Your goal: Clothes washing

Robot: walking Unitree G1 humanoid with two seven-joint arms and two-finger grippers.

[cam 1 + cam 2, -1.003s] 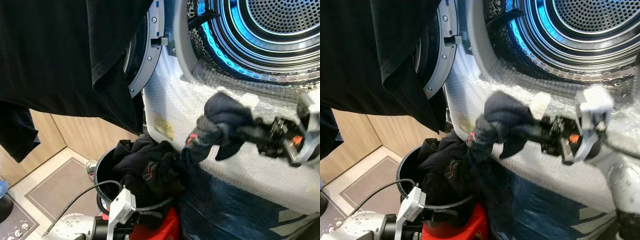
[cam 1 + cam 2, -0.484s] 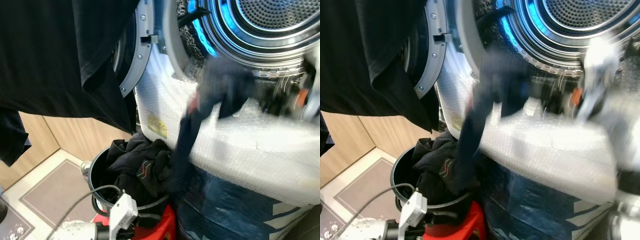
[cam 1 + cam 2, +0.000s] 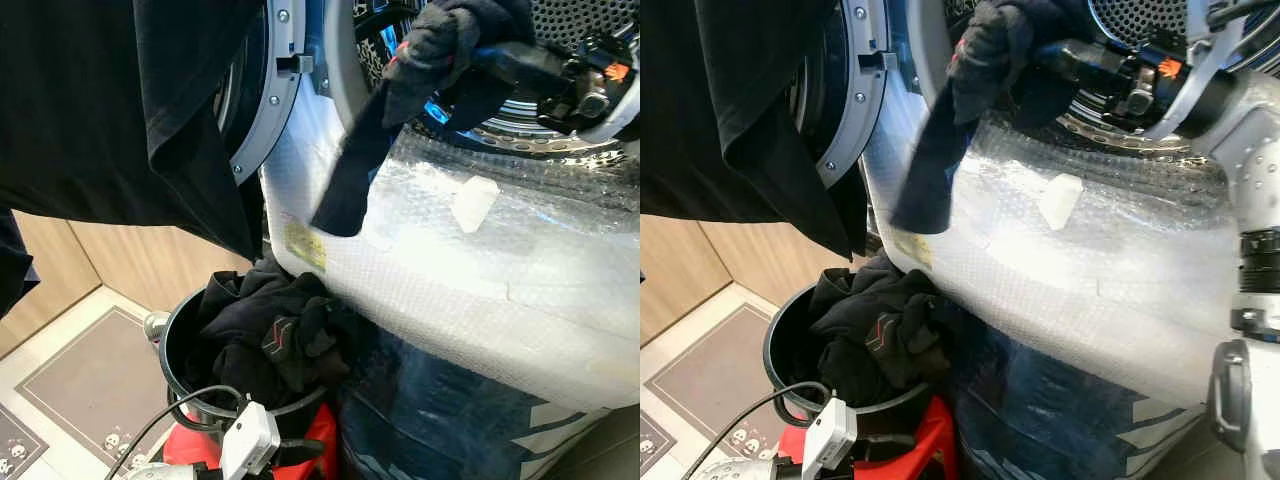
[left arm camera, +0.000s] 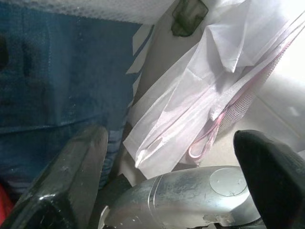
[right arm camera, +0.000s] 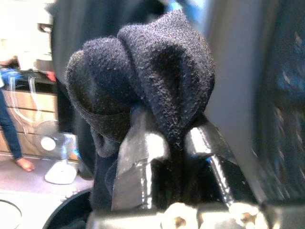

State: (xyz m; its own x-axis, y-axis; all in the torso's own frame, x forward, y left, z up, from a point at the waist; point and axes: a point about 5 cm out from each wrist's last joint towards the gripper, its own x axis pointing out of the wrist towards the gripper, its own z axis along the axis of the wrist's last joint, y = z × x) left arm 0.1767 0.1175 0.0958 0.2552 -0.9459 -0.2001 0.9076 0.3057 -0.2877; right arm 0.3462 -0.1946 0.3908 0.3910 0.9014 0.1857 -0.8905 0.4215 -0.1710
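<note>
My right gripper (image 3: 478,58) is shut on a dark sock (image 3: 440,35), held up at the mouth of the washer drum (image 3: 565,25). The sock bunches over the fingers (image 5: 138,157), and its tail (image 3: 350,175) hangs down in front of the bubble-wrapped washer front (image 3: 480,260). Below it, a black bucket (image 3: 170,345) holds a heap of dark clothes (image 3: 265,335). A black garment (image 3: 100,110) hangs over the open washer door (image 3: 275,110). My left gripper (image 4: 171,162) is open and low, near the blue lower part of the washer (image 4: 47,71).
The bucket stands on a red stool (image 3: 322,440). A grey mat (image 3: 80,385) lies on the floor to the left, by a wooden cabinet (image 3: 130,265). White plastic bags (image 4: 200,95) lie near my left gripper. A person's leg (image 5: 9,138) and a small fan (image 5: 52,157) are in the room behind.
My right gripper has risen from beside the bucket to the drum mouth, taking the sock with it. The sock's tail has come clear of the clothes in the bucket.
</note>
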